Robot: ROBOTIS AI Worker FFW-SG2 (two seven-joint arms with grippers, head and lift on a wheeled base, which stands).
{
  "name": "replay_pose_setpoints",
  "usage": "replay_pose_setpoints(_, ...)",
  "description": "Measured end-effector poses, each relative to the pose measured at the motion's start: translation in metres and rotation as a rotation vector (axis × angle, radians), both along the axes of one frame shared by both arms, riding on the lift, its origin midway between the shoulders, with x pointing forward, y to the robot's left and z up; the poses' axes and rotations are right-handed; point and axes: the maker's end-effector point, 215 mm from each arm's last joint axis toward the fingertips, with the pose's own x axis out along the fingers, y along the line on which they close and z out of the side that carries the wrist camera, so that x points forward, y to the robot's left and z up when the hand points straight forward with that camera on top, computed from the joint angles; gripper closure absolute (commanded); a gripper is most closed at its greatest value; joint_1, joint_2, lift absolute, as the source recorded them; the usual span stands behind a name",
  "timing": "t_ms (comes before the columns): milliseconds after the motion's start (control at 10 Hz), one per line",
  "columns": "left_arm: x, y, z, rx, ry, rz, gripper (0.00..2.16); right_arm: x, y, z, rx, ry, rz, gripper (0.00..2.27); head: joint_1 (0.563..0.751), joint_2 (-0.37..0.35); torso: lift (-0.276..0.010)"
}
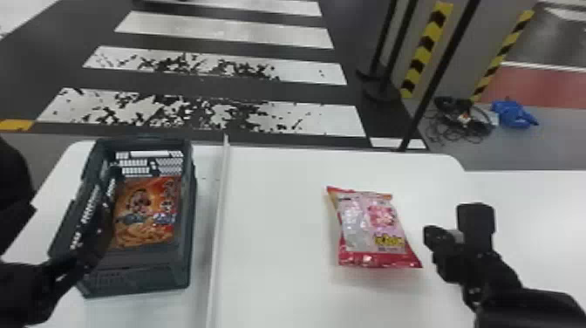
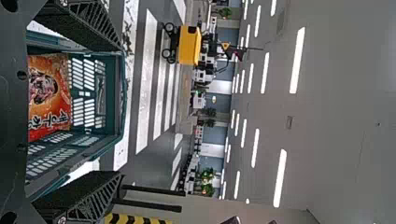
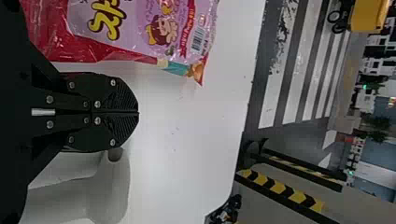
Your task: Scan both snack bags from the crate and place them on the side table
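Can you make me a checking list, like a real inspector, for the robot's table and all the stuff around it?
Surface: white table
Crate: on the table, left side
Orange bag: lying in the crate
Pink bag: out of the crate, on the table
Clutter: blue thing on the floor
Left fingers: open, at the crate
Right fingers: shut, beside the pink bag
Cables: dark tangle on the floor
Surroundings: white floor stripes, yellow-black tape
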Motion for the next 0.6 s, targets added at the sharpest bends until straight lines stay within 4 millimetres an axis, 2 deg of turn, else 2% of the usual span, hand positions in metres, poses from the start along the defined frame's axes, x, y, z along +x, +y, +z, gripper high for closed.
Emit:
replay_pose_setpoints(100, 0.000, 0.000, 0.000, 0.000, 0.000, 0.000, 0.05, 0.001, -0.001, 0.023, -0.003, -0.057, 0.008, 0.11, 0.695, -0.157, -0.098)
replay_pose_setpoints(200, 0.000, 0.000, 0.000, 0.000, -0.001, 0.000, 0.05, -0.001, -0.003, 0.039, -0.006, -0.083, 0.010, 0.08, 0.695, -0.160, -0.098)
replay_pose_setpoints(300, 0.000, -0.001, 0.000, 0.000, -0.002, 0.000, 0.05, -0.008, -0.008, 0.044, 0.000, -0.077, 0.000, 0.08, 0.695, -0.163, -0.098)
replay_pose_setpoints(600, 0.000, -0.001, 0.000, 0.002, -0.001, 0.000, 0.05, -0.040, -0.034, 0.024, 0.042, 0.011, -0.059, 0.08, 0.695, -0.206, -0.098)
